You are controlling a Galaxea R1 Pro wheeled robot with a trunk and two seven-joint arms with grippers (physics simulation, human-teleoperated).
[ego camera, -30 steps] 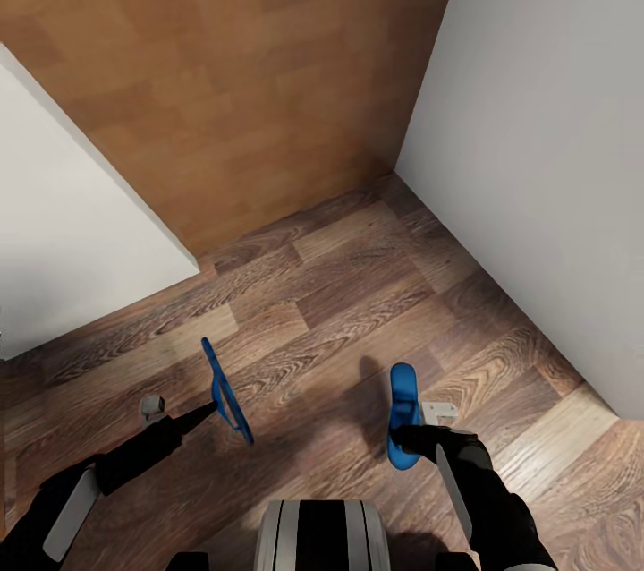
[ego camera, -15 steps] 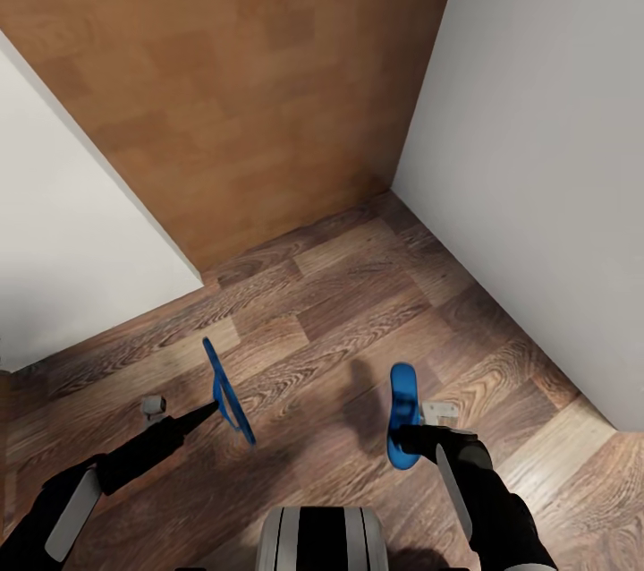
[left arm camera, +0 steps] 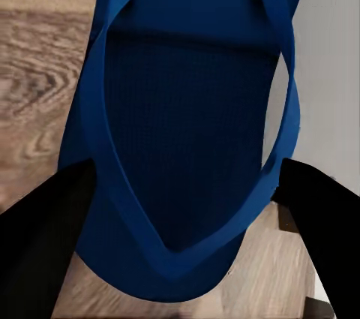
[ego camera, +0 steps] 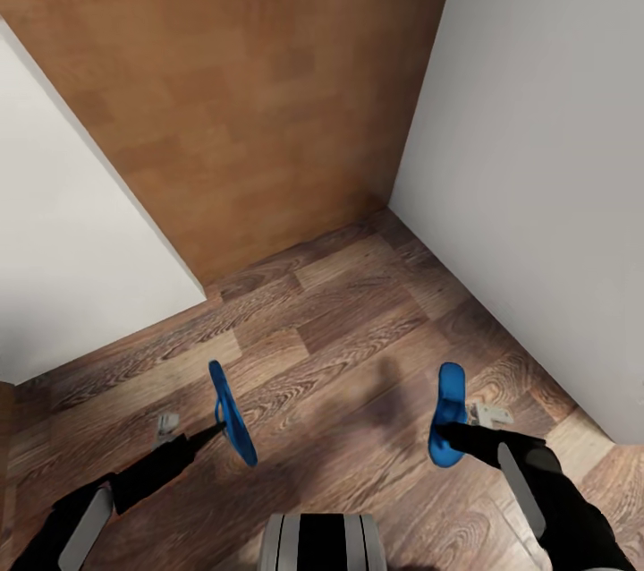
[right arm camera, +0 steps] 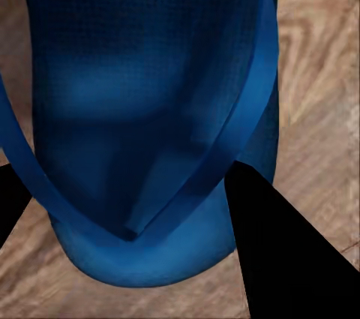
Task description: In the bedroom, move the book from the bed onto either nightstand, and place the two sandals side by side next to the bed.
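Head view: two blue sandals, one per arm, both carried clear of the wood-plank floor (ego camera: 340,320); left sandal (ego camera: 231,412) edge-on in the left gripper (ego camera: 217,430), right sandal (ego camera: 445,416) in the right gripper (ego camera: 444,432), well apart, in a corner between a wooden panel (ego camera: 224,79) and a white wall (ego camera: 546,159). Left wrist view: jaws pinching the left sandal (left arm camera: 187,139) near its strap. Right wrist view: jaws pinching the right sandal (right arm camera: 150,124). Judged: both picked up, neither set down; book step unconfirmed.

Wood-plank floor (ego camera: 340,311): bare boards, meeting white wall (ego camera: 537,177) and wood panel (ego camera: 250,88).
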